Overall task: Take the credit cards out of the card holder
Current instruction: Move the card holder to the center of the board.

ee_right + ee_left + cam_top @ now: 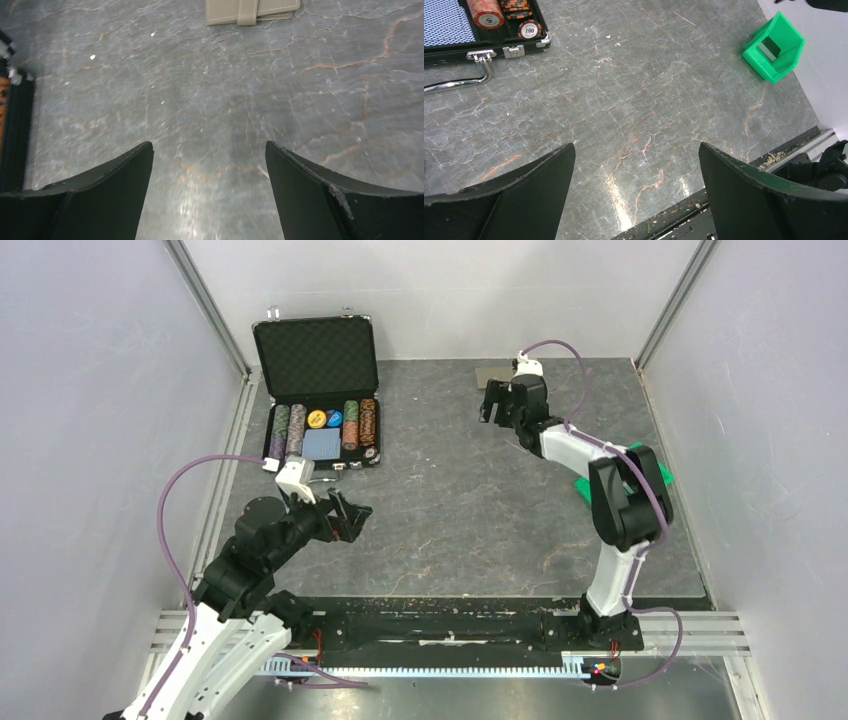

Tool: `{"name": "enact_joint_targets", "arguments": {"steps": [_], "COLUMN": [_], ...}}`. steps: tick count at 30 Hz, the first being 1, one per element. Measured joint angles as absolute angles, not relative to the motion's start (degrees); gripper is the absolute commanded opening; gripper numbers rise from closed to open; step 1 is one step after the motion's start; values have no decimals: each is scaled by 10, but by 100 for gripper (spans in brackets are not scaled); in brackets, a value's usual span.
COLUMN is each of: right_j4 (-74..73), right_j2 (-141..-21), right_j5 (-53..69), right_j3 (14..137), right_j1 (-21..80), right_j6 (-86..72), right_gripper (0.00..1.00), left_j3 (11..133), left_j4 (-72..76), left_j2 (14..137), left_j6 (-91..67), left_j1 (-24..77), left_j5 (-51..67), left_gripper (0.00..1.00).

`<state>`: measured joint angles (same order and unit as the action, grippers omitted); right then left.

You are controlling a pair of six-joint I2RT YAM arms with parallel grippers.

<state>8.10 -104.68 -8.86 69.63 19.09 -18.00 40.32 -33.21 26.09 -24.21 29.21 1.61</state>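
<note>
1. The right gripper is released: its two dark fingers stand wide apart, with only bare table between them and nothing grasped.
2. It hangs over the far part of the grey marbled table, pointing toward the left.
3. The card holder, tan and folded shut with its strap across the front, lies flat on the table beyond the right fingers, apart from them.
4. The left gripper is also released, its jaws spread over bare table on the near left side.
5. An open black poker chip case sits at the far left.
6. A green plastic bin sits at the right side, beside the right arm.
</note>
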Motion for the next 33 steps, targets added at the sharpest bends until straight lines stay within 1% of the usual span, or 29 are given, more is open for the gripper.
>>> {"name": "enact_joint_targets", "arguments": {"steps": [2, 5, 12, 15, 20, 30, 33], "right_j4": [85, 99, 167, 184, 196, 218, 216], "right_j2": [-1093, -1160, -1252, -1307, -1365, -1421, -1432], "right_j5": [-70, -50, -13, 3, 17, 33, 32], "right_j3": [726, 775, 826, 871, 934, 998, 1016], "right_j1": [176, 156, 109, 92, 85, 80, 79], "right_j6": [-189, -209, -298, -335, -365, -443, -448], "right_gripper": [78, 67, 59, 57, 57, 55, 51], "left_j3": [403, 401, 399, 399, 399, 399, 399], "left_j4": [-332, -332, -334, -334, -334, -334, -334], "left_j2": [258, 248, 239, 240, 250, 262, 265], "left_j6": [-242, -243, -244, -245, -246, -246, -246], "left_j1": [292, 292, 292, 292, 292, 292, 292], "left_j5": [16, 16, 16, 16, 16, 13, 13], "left_gripper": [100, 100, 100, 100, 100, 100, 100]}}
